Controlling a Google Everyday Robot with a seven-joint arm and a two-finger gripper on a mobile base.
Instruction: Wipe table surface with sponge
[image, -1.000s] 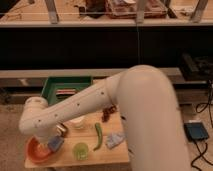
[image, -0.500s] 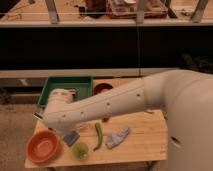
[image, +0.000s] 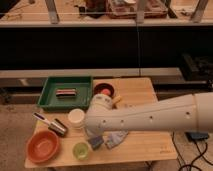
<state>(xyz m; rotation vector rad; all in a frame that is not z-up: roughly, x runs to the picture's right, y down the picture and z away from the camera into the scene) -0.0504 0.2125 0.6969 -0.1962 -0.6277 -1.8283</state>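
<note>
A wooden table (image: 145, 142) holds the items. A green tray (image: 52, 100) at the back left holds a flat dark block (image: 66, 92). My white arm (image: 150, 117) reaches in from the right across the table's middle. My gripper (image: 95, 143) holds the blue sponge below the arm's end, low over the table between a green cup (image: 81, 150) and a grey cloth (image: 117, 138). It is well in front of the tray.
An orange bowl (image: 42, 146) sits at the front left. A white cup (image: 76, 118), a metal can (image: 60, 127) and a dark-handled tool (image: 42, 118) stand left of the arm. A red bowl (image: 104, 90) and a yellow item (image: 116, 101) are behind it.
The arm has swung to the right across the table. The white cup, can and tool at the left now show. The green vegetable by the cloth is now hidden.
</note>
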